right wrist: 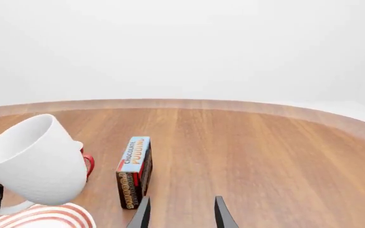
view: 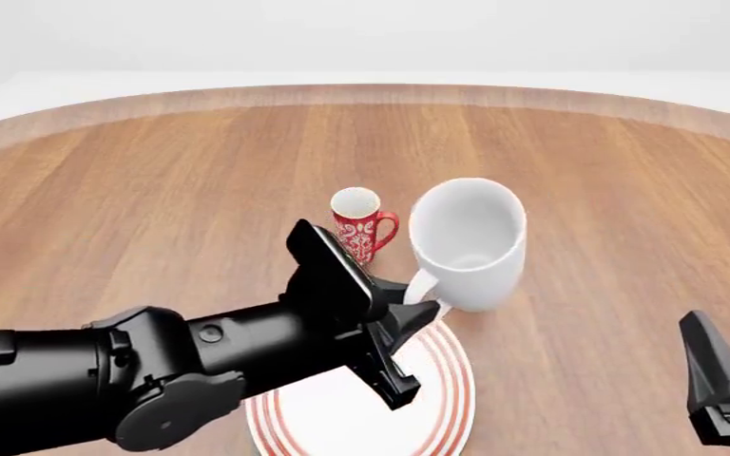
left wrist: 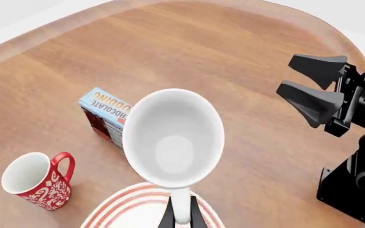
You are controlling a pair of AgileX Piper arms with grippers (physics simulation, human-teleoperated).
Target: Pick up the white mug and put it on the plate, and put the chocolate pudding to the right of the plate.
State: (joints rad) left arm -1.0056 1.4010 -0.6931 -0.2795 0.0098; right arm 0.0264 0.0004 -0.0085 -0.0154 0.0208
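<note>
White mug (view: 470,242) above plate's (view: 448,399) far edge — red mug (view: 360,224) behind-left.

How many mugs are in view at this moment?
2. The white mug is held by its handle in the left gripper above the plate's far edge; the red mug stands on the table behind it.

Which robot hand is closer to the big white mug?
The left. The left gripper is shut on the white mug at its handle, holding it above the plate. The right gripper is off to the mug's right, open, touching nothing.
</note>
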